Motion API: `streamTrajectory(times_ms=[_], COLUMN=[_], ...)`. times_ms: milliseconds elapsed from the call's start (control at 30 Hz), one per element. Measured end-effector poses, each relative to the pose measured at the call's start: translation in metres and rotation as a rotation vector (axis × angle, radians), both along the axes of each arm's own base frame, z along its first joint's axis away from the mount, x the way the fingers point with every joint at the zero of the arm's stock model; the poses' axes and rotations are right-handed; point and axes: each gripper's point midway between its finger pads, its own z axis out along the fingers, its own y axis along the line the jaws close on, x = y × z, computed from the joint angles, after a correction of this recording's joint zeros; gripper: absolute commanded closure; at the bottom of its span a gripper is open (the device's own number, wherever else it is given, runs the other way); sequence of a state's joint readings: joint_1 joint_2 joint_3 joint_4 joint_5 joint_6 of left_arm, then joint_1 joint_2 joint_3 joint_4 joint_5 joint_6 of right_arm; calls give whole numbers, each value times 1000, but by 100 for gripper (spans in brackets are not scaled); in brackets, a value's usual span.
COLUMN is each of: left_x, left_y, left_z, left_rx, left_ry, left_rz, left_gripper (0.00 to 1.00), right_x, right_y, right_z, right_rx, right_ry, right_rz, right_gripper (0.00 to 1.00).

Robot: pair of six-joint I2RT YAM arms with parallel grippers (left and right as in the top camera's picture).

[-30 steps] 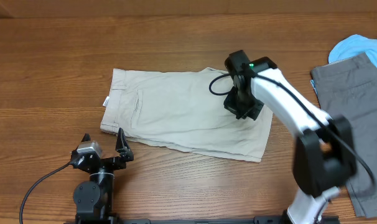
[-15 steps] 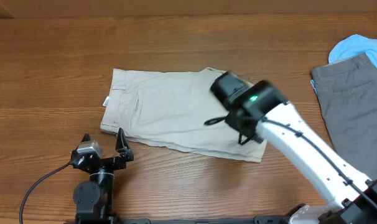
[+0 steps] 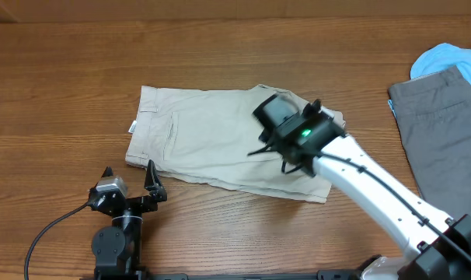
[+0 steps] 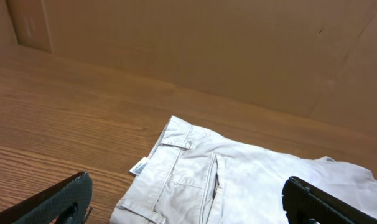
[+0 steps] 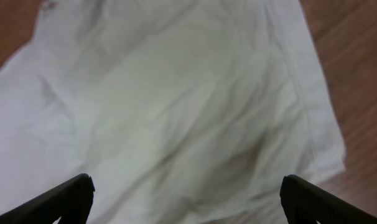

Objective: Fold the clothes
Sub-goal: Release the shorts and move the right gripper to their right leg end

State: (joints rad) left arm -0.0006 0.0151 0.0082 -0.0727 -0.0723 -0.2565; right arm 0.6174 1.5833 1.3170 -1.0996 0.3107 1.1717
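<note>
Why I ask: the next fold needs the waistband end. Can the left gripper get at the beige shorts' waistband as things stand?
Probably yes. The left gripper sits open close to the waistband, with only bare table between them; the right arm is over the other end of the shorts.

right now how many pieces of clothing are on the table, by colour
beige shorts: 1
grey garment: 1
light blue garment: 1
total: 3
</note>
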Motion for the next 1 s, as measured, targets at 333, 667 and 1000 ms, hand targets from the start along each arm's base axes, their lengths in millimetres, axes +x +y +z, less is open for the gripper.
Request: streamTrajectory(times_ms=[333,667,1000], left_x=[0,1,-25], left_y=[0,-22,-80], left_z=[0,27,106], left_rx=[0,-65,-96], left_ry=[0,-112,-215], left_rz=[0,-126,-480], left_gripper=[0,0,0], right_x=[35,27,38], right_y=[-43,-49,-47], right_z=[-9,-39,-36], right_rx=[81,69,75], right_ry=[34,68,22], right_rz=[144,190,195], right_gripper=[0,0,0])
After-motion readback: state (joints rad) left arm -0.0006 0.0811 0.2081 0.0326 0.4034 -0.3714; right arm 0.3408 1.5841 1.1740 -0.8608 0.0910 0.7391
